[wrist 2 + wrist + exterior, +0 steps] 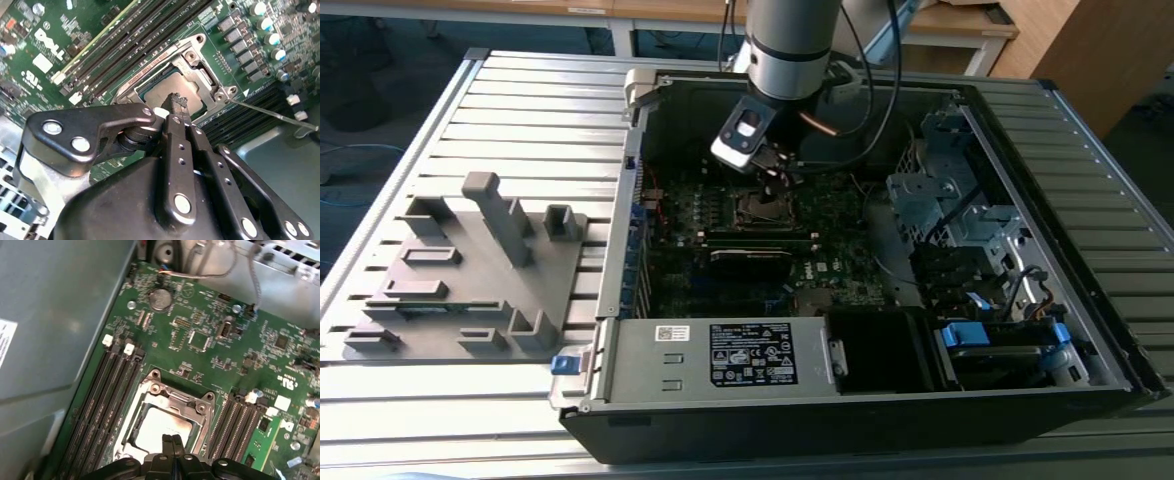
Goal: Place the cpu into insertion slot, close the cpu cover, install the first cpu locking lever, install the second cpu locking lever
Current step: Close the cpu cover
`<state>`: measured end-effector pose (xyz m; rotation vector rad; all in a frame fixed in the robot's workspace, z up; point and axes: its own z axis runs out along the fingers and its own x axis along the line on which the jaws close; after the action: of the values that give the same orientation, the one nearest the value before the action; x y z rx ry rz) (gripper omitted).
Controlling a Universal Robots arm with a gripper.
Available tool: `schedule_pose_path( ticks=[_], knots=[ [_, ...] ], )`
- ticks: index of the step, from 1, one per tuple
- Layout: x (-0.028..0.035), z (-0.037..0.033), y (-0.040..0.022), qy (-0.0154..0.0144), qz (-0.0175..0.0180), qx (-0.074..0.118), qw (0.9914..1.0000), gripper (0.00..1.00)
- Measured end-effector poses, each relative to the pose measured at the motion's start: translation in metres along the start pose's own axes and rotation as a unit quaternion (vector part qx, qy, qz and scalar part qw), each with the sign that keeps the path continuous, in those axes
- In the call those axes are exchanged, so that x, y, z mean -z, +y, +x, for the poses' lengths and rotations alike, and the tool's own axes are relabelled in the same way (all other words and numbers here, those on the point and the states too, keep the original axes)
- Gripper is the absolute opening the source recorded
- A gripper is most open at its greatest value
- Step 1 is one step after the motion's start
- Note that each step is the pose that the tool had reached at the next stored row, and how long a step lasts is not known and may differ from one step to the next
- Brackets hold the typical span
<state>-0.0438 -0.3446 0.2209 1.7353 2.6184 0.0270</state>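
Note:
The cpu point(167, 92) point(159, 429), a dull silver square, lies flat in the insertion slot point(765, 207) on the green board. The cpu cover point(172, 396) point(197, 52), a silver frame, lies down around it, and the chip shows through its window. My gripper point(175, 101) point(172, 441) point(775, 176) is shut with nothing between its fingers, and its tips are right over the chip's edge. I cannot tell whether they touch. A thin metal locking lever point(275, 114) sticks out sideways from the socket's corner, away from the frame.
Long black memory slots point(107, 390) point(125, 47) run on both sides of the socket. The open computer case point(620, 200) walls the board in, with a power supply point(720, 355) in front and drive cages point(947, 200) on the exterior view's right. A grey fixture point(467, 270) stands on the table at the exterior view's left.

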Motion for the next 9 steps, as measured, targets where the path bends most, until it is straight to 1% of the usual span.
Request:
schedule_pose_path(
  ticks=[2,5,7,9],
  knots=[
    [0.0,0.0,0.0,0.0003,0.0001,0.018,0.99984,0.1],
    [-0.0001,0.0,0.0,0.0009,0.0003,0.043,0.99906,0.1],
    [-0.0001,0.0,0.0,0.0013,0.0004,0.06,0.99818,0.1],
    [-0.0001,0.0,0.0,0.0016,0.0005,0.078,0.99694,0.1]
  ],
)
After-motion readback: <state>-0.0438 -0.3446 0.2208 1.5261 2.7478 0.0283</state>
